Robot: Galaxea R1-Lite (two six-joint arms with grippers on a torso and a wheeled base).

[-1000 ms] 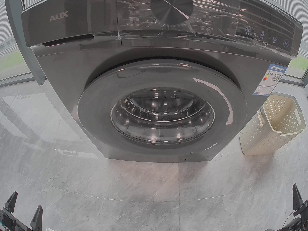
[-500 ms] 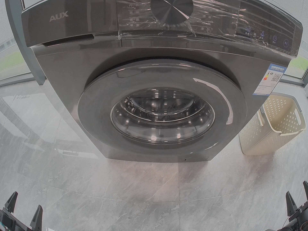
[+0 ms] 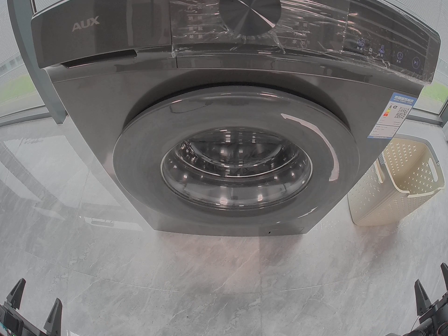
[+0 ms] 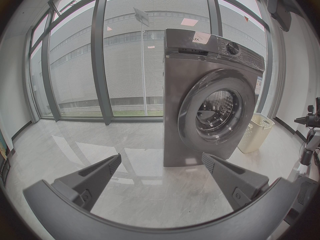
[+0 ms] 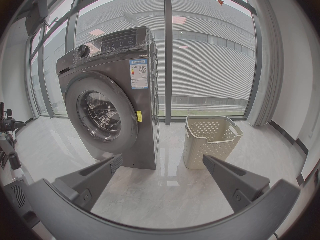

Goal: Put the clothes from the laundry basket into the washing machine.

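The grey washing machine (image 3: 224, 117) stands in front of me with its round glass door (image 3: 235, 166) shut. A cream laundry basket (image 3: 396, 183) stands on the floor to its right, and no clothes show inside it (image 5: 211, 139). My left gripper (image 3: 35, 299) is low at the near left, open and holding nothing (image 4: 161, 160). My right gripper (image 3: 431, 283) is low at the near right, open and holding nothing (image 5: 161, 160). Both are well short of the machine (image 4: 213, 100) (image 5: 110, 97) and the basket (image 4: 255, 132).
Glossy grey marble floor (image 3: 210, 281) lies between me and the machine. Floor-to-ceiling windows with dark frames (image 5: 166, 50) stand behind the machine and the basket. A curtain (image 5: 270, 67) hangs at the right.
My right gripper has shifted slightly left at the lower right corner of the head view, so both its fingertips show now. The left gripper, machine and basket have not moved.
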